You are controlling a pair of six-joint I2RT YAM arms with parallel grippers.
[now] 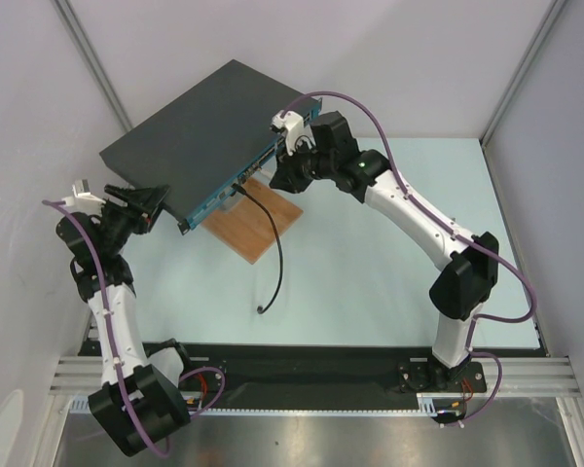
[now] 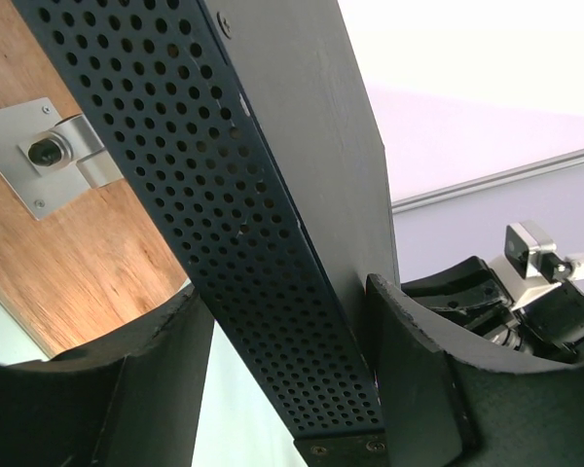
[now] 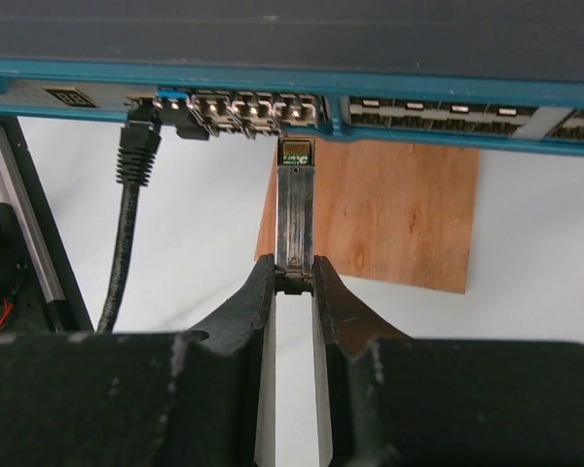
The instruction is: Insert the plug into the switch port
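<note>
The switch (image 1: 204, 126) is a flat dark grey box with a teal front face (image 3: 292, 78) and a row of ports (image 3: 253, 109). My right gripper (image 3: 294, 268) is shut on the plug (image 3: 295, 204), a slim metal module that points at the port row. Its tip stands just in front of the ports, outside them. In the top view the right gripper (image 1: 271, 180) is at the switch's front face. My left gripper (image 1: 161, 206) straddles the switch's left corner. Its fingers (image 2: 414, 370) close on the top and the underside, beside the perforated side (image 2: 263, 243).
A black cable (image 3: 136, 146) is plugged into a port left of the plug and trails over the table (image 1: 273, 243). A brown wooden board (image 1: 258, 224) lies under the switch's front edge. It carries a metal bracket (image 2: 44, 156). Aluminium frame rails run along the near table edge.
</note>
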